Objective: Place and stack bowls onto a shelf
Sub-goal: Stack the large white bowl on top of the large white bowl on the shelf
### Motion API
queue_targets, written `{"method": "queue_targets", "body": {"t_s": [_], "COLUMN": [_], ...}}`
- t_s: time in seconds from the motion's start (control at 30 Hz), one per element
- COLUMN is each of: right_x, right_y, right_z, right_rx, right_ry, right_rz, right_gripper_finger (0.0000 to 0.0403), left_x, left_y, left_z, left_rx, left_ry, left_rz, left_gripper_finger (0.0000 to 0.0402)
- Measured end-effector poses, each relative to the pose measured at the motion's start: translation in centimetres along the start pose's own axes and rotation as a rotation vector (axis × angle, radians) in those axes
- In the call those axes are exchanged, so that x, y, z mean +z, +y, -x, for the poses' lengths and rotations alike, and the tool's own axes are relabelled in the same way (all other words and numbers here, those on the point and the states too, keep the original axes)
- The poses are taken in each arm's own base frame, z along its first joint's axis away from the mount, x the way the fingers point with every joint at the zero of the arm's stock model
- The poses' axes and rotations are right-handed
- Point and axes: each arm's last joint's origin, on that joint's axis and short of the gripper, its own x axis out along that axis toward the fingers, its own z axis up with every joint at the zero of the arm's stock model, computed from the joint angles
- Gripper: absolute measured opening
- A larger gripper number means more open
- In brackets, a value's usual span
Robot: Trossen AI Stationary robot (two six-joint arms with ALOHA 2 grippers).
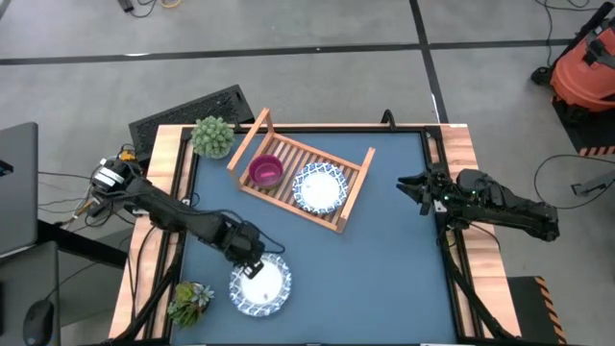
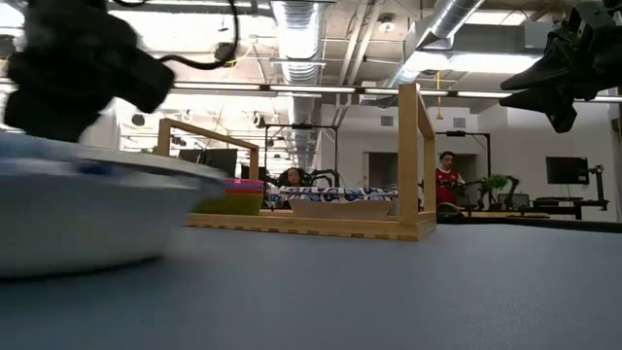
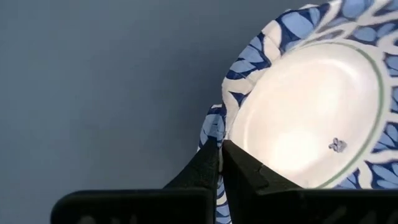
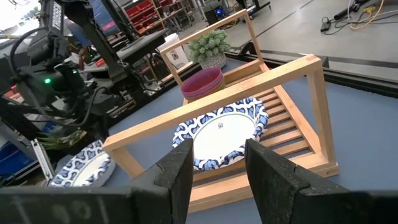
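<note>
A white bowl with a blue patterned rim (image 1: 264,288) sits near the table's near-left corner, and it is large in the low view (image 2: 87,209). My left gripper (image 1: 252,265) is at its far rim, shut on it. The wooden slatted shelf (image 1: 354,197) stands at the table's far middle. On its slats rest a second patterned bowl (image 1: 319,187) and a stack of small bowls with a magenta one on top (image 1: 266,171). My right gripper (image 1: 411,186) hovers open near the right edge, facing the shelf (image 4: 311,106), and touches nothing. My left gripper pinches the patterned bowl's rim (image 3: 214,127) between its two fingers. One finger (image 3: 245,168) is inside the bowl and the other (image 3: 199,171) is outside. The fingers come from above, pointing down. Whether the bowl is off the table, I cannot tell.
A potted plant (image 1: 213,136) stands by the shelf's far-left end, and another (image 1: 190,300) stands at the near-left corner beside the held bowl. Open blue tabletop (image 1: 384,279) lies between the shelf and the near and right edges. People show in the room behind in the low view.
</note>
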Motion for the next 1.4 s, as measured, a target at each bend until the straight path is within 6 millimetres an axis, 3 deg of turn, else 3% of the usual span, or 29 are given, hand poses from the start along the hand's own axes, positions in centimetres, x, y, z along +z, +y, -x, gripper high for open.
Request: {"method": "queue_targets", "body": {"t_s": [0.17, 0.53, 0.93, 1.4], "right_x": [0.0, 0.0, 0.0, 0.0], "right_y": [0.0, 0.0, 0.0, 0.0], "right_z": [0.0, 0.0, 0.0, 0.0], "right_rx": [0.0, 0.0, -0.001, -0.001], "right_ry": [0.0, 0.0, 0.002, 0.001], "right_rz": [0.0, 0.0, 0.001, 0.0], "right_gripper_finger": [0.0171, 0.0171, 0.0171, 0.0171], "left_x": [2.6, 7.0, 9.9, 12.3], "left_y": [0.0, -1.2, -2.0, -0.1], "left_z": [0.4, 3.9, 7.4, 9.2], "left_rx": [-0.063, -0.179, -0.29, -0.206], "left_ry": [-0.058, -0.141, -0.18, -0.244], "left_rz": [0.083, 0.165, 0.206, 0.256], "left_gripper_finger": [0.0, 0.0, 0.0, 0.0]}}
